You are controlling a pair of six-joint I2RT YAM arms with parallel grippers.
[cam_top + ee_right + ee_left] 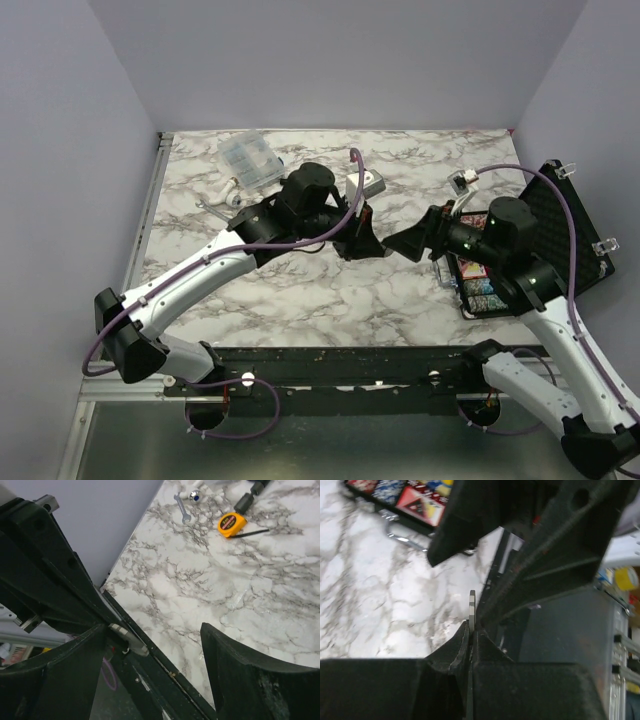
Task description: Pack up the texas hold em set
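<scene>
1. So, on my marble table (300,290) the black briefcase (548,215) lies open at the right edge, chip rows showing.
2. My right gripper (152,630) gapes wide with nothing in it.
3. My left gripper (471,628) pinches a thin disc (472,605) edge-on, mid-table.

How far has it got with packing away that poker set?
Done: the black briefcase lies open on the right with chip rows already seated. In hand: the left gripper is shut on what looks like a thin pale disc, seen edge-on, with the right gripper open and empty close by. Left: that disc has to go into the case, and the case is not yet closed.
</scene>
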